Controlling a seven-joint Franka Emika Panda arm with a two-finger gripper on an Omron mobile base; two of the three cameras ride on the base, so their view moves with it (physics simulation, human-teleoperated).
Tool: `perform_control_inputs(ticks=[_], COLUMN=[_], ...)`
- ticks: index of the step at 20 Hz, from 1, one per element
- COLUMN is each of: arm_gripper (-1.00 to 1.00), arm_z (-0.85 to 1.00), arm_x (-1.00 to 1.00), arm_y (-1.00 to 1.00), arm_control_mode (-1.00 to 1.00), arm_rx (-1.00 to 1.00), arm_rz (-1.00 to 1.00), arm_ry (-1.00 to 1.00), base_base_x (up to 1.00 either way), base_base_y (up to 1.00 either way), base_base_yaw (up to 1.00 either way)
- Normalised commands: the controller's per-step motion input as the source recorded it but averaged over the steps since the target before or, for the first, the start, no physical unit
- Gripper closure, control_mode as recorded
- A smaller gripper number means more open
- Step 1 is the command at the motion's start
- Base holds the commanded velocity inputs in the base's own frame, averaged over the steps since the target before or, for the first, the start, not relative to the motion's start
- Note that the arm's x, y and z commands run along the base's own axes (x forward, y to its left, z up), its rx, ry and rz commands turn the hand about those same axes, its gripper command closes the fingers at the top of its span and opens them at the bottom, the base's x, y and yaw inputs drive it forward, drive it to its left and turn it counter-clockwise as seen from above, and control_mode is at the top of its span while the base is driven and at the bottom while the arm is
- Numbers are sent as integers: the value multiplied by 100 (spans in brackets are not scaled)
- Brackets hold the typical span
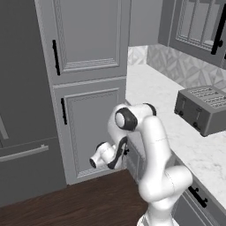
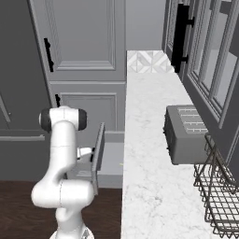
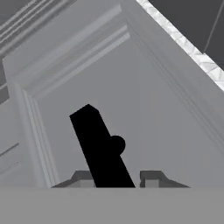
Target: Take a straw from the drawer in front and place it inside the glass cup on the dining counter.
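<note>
Step in hand, by my read: opening the drawer (image 2: 109, 161). It's already pulled partway out from under the worktop (image 2: 149, 154), front panel standing out toward the arm, seen edge-on in the right base view.

Gripper (image 3: 117, 178) is right at the drawer front: in the hand view the black bar handle (image 3: 99, 146) runs down between the two fingertips, one tip on each side. The gap between them is narrow and they look closed around the handle, but contact itself is hidden at the bottom edge, so I call it a grip only as a judgement.

Straw (image 2: 122, 164): possibly the tiny pale speck inside the drawer box, close under the worktop edge. Too small to be sure. Can't make out a cup or dining counter from here.

Next move, my guess: finish the pull if more opening is needed, let go of the handle, lift over the front panel and reach down into the box for the straw.

Around:
- toaster (image 2: 186, 134) on the worktop, well away from the drawer
- wire basket (image 2: 219, 198) further along the worktop
- tall cabinet doors (image 1: 88, 37) behind the arm

In the way: the drawer front itself, and the worktop overhang right above where the speck lies, so the reach in looks tight.
</note>
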Motion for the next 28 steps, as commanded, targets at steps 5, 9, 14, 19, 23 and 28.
perform_control_inputs(ticks=[5,9,14,19,23,28], arm_gripper=[100,100,100,100,100,-100], arm_z=[-10,-10,-2,0,0,22], arm_x=[-32,-14,-10,-6,-10,-28], arm_y=[100,100,100,100,100,90], arm_control_mode=[-100,-100,-100,-100,-100,-100], arm_rx=[8,5,5,6,6,11], arm_rz=[1,0,0,0,0,1], arm_ry=[-18,-6,0,0,0,0], base_base_x=[0,0,0,0,0,0], base_base_y=[0,0,0,0,0,0], base_base_yaw=[0,0,0,0,0,0])
